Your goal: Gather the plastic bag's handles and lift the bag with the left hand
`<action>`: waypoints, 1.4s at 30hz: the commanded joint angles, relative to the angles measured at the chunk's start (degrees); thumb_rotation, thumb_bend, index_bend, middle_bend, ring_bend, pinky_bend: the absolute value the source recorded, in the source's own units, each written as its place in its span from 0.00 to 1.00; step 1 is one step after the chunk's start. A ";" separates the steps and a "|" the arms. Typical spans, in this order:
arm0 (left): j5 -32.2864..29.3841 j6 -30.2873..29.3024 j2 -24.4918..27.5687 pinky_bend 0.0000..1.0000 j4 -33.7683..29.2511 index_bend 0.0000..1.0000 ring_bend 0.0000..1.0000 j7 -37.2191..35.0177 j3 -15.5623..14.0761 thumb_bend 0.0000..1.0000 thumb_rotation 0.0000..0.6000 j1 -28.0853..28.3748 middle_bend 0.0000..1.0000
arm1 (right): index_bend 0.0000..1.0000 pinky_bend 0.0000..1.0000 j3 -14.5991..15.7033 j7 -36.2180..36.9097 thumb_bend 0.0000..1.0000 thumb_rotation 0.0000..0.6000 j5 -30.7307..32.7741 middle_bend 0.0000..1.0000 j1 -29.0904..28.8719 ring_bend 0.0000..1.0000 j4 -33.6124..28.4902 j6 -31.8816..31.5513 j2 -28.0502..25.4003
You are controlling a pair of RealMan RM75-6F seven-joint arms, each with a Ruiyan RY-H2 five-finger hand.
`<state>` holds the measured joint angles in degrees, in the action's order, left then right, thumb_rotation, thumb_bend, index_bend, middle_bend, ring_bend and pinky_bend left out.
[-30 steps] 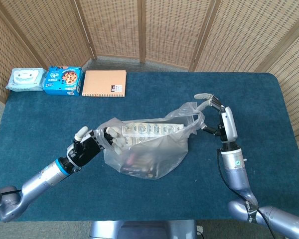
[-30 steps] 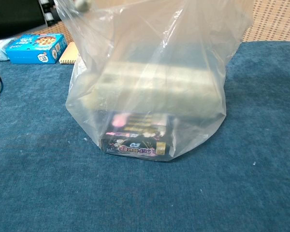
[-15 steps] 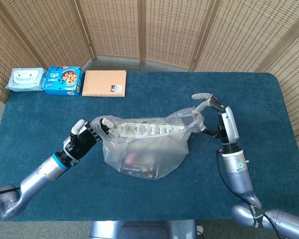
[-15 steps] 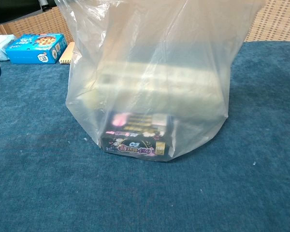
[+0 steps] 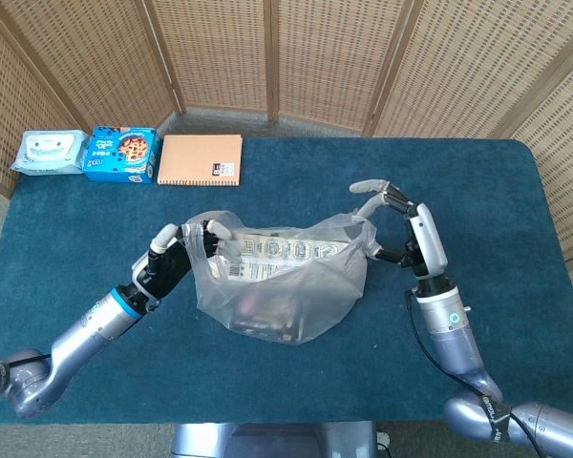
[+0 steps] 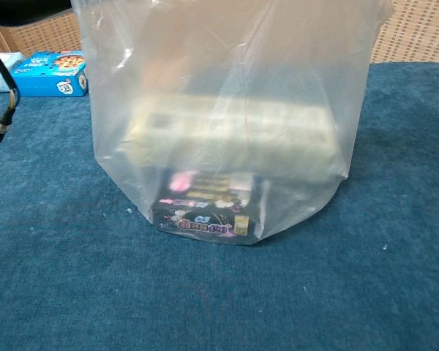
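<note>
A clear plastic bag [image 5: 285, 291] stands in the middle of the blue table [image 5: 477, 181]. Inside it are a dark printed box [image 6: 205, 217] at the bottom and a long pale package [image 5: 282, 251] across the top. My left hand [image 5: 184, 250] grips the bag's left handle at the rim. My right hand [image 5: 393, 224] holds the right handle [image 5: 365, 227] between its curled fingers and thumb. In the chest view the bag [image 6: 227, 117] fills the frame and only a dark edge of my left hand shows, at the top left.
Along the far left edge lie a pack of wipes [image 5: 48, 153], a blue biscuit box [image 5: 121, 154] and a tan notebook [image 5: 201, 159]. The biscuit box [image 6: 50, 73] also shows in the chest view. A wicker screen [image 5: 286, 57] stands behind the table.
Both hands have moved inward with their handles, the left rightwards and up, the right leftwards. The bag's mouth is narrower and its sides stand taller.
</note>
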<state>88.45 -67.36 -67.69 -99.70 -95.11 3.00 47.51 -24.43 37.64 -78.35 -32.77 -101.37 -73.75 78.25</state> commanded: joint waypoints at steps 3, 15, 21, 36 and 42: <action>-0.73 2.64 -1.21 0.32 -0.17 0.35 0.35 3.46 1.35 0.24 0.00 0.74 0.36 | 0.64 0.18 -0.22 -1.15 0.40 1.00 0.47 0.33 -0.45 0.26 -2.13 0.63 -0.65; -0.78 6.92 -2.98 0.31 0.76 0.35 0.35 4.21 3.33 0.24 0.00 1.72 0.36 | 0.64 0.17 -0.18 -3.76 0.40 1.00 0.77 0.33 -0.92 0.26 -5.16 1.14 -1.77; -0.33 8.42 -3.42 0.29 1.33 0.35 0.35 4.03 3.94 0.24 0.00 2.31 0.36 | 0.63 0.17 -0.64 -4.73 0.40 1.00 1.73 0.33 -2.05 0.25 -5.43 2.43 -1.73; -0.39 11.29 -5.15 0.26 1.95 0.35 0.31 4.89 5.64 0.24 0.00 4.00 0.36 | 0.62 0.15 -1.64 -10.77 0.39 1.00 4.38 0.33 -6.10 0.25 -5.63 4.61 1.11; -0.67 12.07 -5.52 0.24 1.84 0.35 0.28 5.76 5.99 0.24 0.00 4.40 0.36 | 0.62 0.14 -2.09 -12.62 0.39 1.00 5.37 0.33 -6.80 0.24 -5.69 4.45 1.81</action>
<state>87.85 -55.43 -73.13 -97.84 -89.49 8.93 51.83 -26.37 25.44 -73.29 -39.35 -107.05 -69.26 79.85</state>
